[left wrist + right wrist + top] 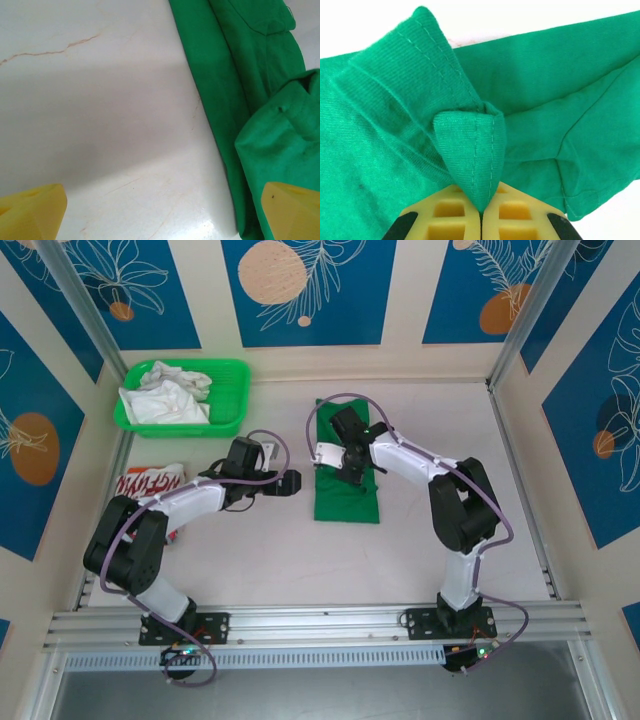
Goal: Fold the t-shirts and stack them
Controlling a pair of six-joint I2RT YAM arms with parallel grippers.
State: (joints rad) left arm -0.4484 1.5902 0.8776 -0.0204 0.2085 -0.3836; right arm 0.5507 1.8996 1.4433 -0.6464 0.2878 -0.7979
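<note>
Green t-shirt: thin knit cotton, light and limp. It would likely sag from any single pinch and slide easily over the smooth worktop. Judged best taken at a stitched hem or corner, where the doubled cloth gives the jaws something to bite. A second hold at the matching corner would keep the fold square.

Appearance: plain bright green, no print. It lay as a long narrow band running near to far, at mid-worktop a little right of centre. In the right wrist view the green t-shirt showed ribbed knit, double-stitched hems and soft creases. One hemmed flap was drawn up into a peak.

Right jaws: closed tight on that peak of hem, pads meeting with cloth between them. The right arm reached in from the near right, over the middle of the band.

Left jaws: spread wide, nothing between them but bare worktop. They hovered just left of the band's edge, with the right-hand pad over the green t-shirt. Whether it touched, could not tell. The left arm stretched in from the near left.

Red t-shirt: red with white lettering, bunched at the left edge of the worktop, partly behind the left arm, not yet folded.

Far left: a green basket holding crumpled white cloth.
</note>
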